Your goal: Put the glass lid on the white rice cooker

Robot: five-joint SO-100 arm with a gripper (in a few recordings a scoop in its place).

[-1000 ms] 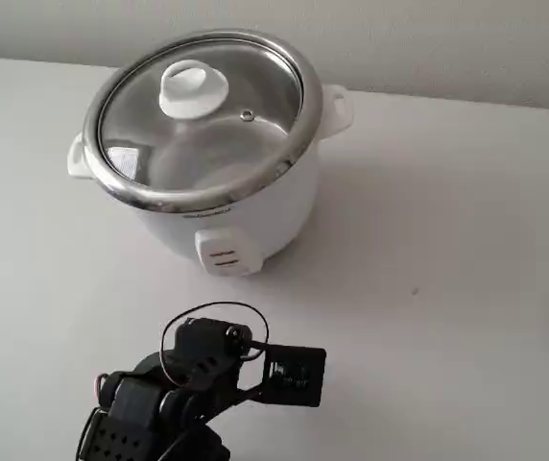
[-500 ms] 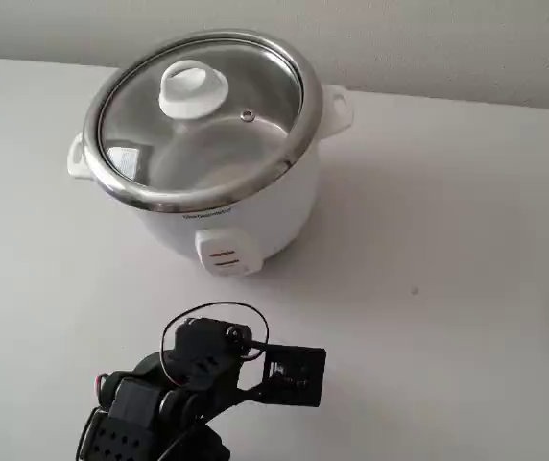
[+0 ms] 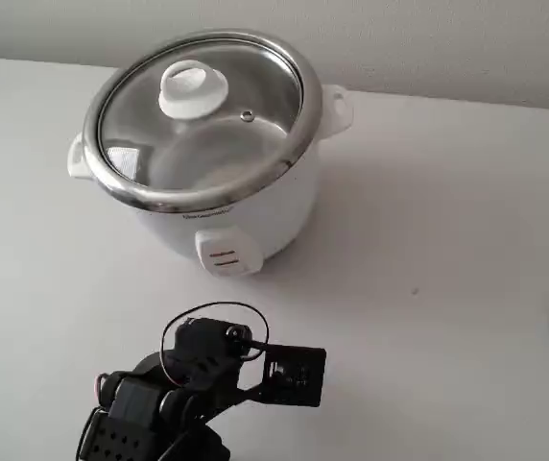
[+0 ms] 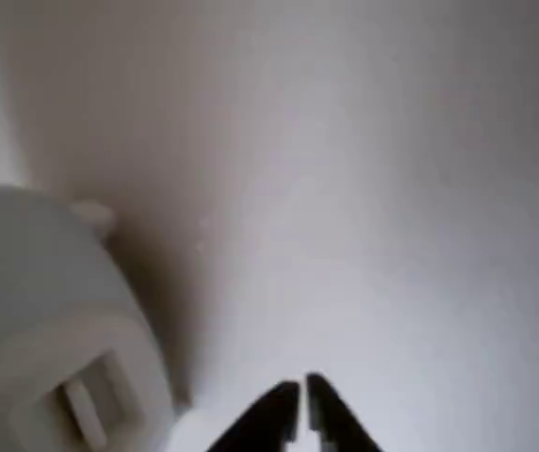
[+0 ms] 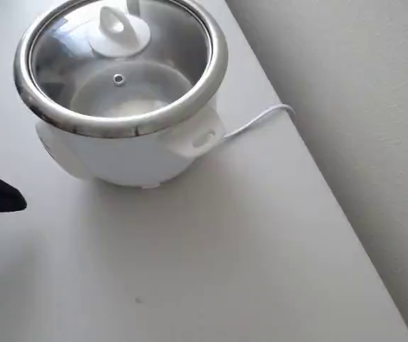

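The lid point(image 3: 202, 115) sits seated on the cooker point(image 3: 241, 216), nothing visible inside, while the gripper point(image 4: 302, 400), jaws closed and empty, hangs at its 6 o'clock.

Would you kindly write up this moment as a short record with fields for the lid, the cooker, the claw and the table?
glass lid: seated on the cooker's rim, white knob up
white rice cooker: upright on the table, switch panel facing the arm, cord trailing off behind
claw: shut, empty, low over bare table beside the cooker
table: white, a small dark speck to the cooker's right in the fixed view
task state: lid appears in place
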